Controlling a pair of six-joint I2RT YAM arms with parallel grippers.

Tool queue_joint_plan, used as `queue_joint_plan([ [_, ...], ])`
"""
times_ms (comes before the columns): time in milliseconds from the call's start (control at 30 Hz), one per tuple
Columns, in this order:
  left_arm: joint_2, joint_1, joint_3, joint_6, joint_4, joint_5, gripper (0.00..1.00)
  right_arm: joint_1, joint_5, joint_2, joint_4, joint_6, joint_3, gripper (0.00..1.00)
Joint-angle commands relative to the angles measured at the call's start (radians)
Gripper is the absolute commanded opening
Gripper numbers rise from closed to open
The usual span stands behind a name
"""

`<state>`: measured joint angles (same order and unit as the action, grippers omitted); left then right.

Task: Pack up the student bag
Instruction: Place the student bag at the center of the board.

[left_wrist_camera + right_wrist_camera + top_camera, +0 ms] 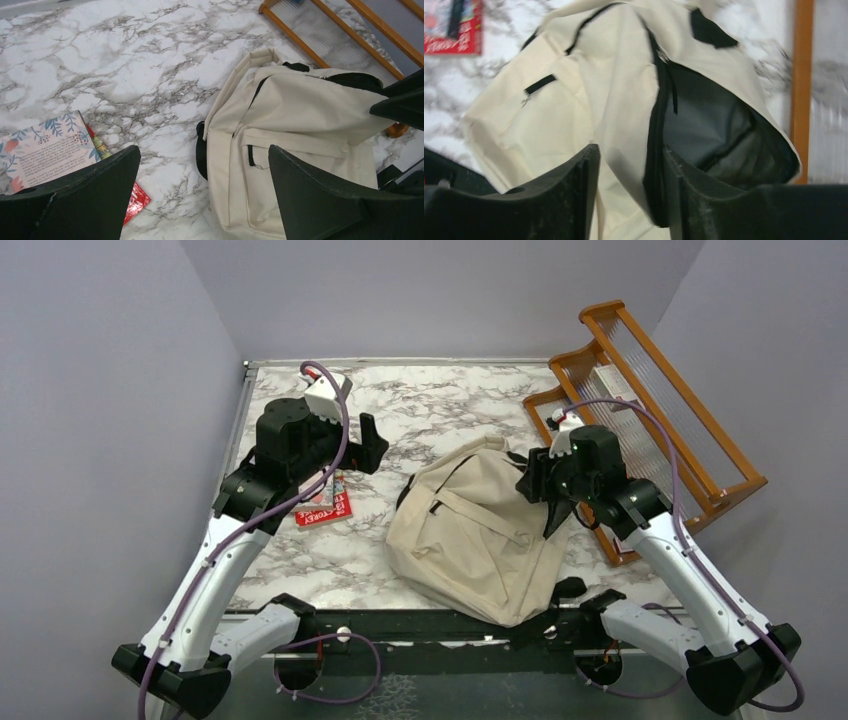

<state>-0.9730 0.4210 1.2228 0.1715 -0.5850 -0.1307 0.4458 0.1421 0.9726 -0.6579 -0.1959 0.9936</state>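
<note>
The student bag (480, 530) lay front-up at the centre-right of the table (440, 410), its main zip open and grey lining showing. I could see nothing packed yet. My right gripper (631, 152) stood parted around the zip edge. My left gripper (204, 150) hung spread wide and empty. I counted one bag, at least two books, a floral book (50, 150) and a red book (137, 200), and one wooden rack (650, 410).

1 student bag (470, 530), 2 books (322, 510), 1 rack (655, 390)
</note>
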Motion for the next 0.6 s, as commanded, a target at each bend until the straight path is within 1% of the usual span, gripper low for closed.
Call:
queue_joint_plan([
  [0, -0.004, -0.004, -0.031, 0.003, 0.044, 0.012, 0.99, 0.007, -0.326, -0.019, -0.019, -0.159, -0.034, 0.57],
  [67, -0.003, -0.004, -0.043, 0.0, 0.046, 0.015, 0.99, 0.007, -0.398, -0.022, -0.03, -0.224, -0.046, 0.63],
  [167, 0.003, -0.004, -0.064, -0.001, 0.05, 0.019, 0.99, 0.007, -0.486, -0.038, -0.062, -0.359, -0.068, 0.68],
  [200, 0.007, -0.004, -0.071, 0.0, 0.052, 0.019, 0.99, 0.007, -0.503, -0.048, -0.08, -0.395, -0.077, 0.75],
  [233, 0.009, -0.004, -0.079, 0.001, 0.054, 0.021, 0.99, 0.007, -0.523, -0.059, -0.095, -0.436, -0.087, 0.85],
  [267, 0.012, -0.004, -0.089, 0.003, 0.057, 0.02, 0.99, 0.007, -0.55, -0.069, -0.116, -0.475, -0.098, 0.9],
  [333, 0.018, -0.004, -0.106, 0.005, 0.061, 0.021, 0.99, 0.007, -0.605, -0.093, -0.167, -0.56, -0.114, 0.97],
  [367, 0.021, -0.004, -0.115, 0.005, 0.064, 0.021, 0.99, 0.008, -0.628, -0.101, -0.191, -0.591, -0.123, 0.99],
  [467, 0.026, -0.004, -0.134, 0.005, 0.069, 0.019, 0.99, 0.007, -0.669, -0.121, -0.239, -0.659, -0.143, 1.0],
  [567, 0.026, -0.004, -0.148, 0.005, 0.078, 0.018, 0.99, 0.007, -0.648, -0.13, -0.217, -0.673, -0.186, 1.0],
])
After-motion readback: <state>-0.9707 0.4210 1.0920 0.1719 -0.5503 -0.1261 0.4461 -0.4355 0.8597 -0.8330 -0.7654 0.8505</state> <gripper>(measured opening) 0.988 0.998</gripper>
